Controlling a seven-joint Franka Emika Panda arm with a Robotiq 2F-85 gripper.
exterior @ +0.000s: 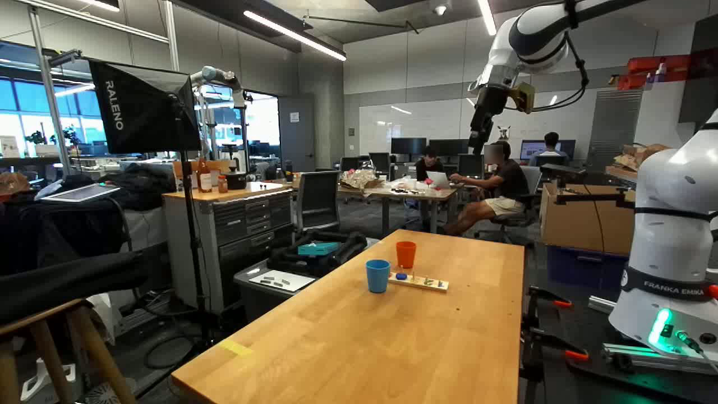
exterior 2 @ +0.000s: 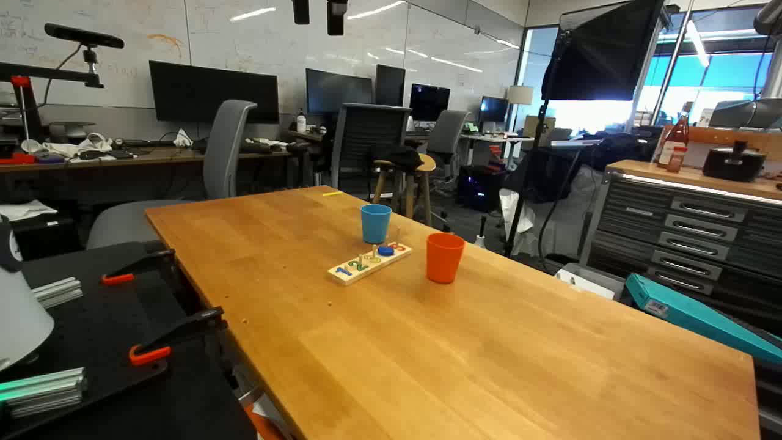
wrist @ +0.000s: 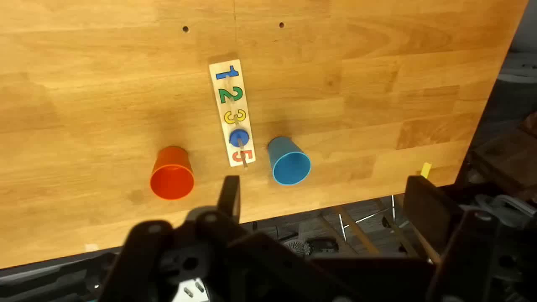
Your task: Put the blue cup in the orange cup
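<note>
The blue cup [exterior: 378, 276] stands upright on the wooden table and shows in both exterior views [exterior 2: 375, 224] and the wrist view [wrist: 291, 165]. The orange cup [exterior: 406, 255] also stands upright there, in both exterior views [exterior 2: 444, 258] and the wrist view [wrist: 172, 176]. The cups are apart, with a number board between them in the wrist view. Both look empty from above. My gripper [wrist: 325, 188] is open, with nothing between its fingers. It hangs high above the table, as both exterior views show [exterior: 478, 140], [exterior 2: 318, 15]; it touches neither cup.
The wooden number board [wrist: 231, 113] with thin upright pegs and a blue disc [wrist: 239, 138] lies close beside the blue cup. The table's edge [wrist: 335, 205] runs near both cups in the wrist view. Clamps [exterior 2: 177, 333] grip the table's robot side.
</note>
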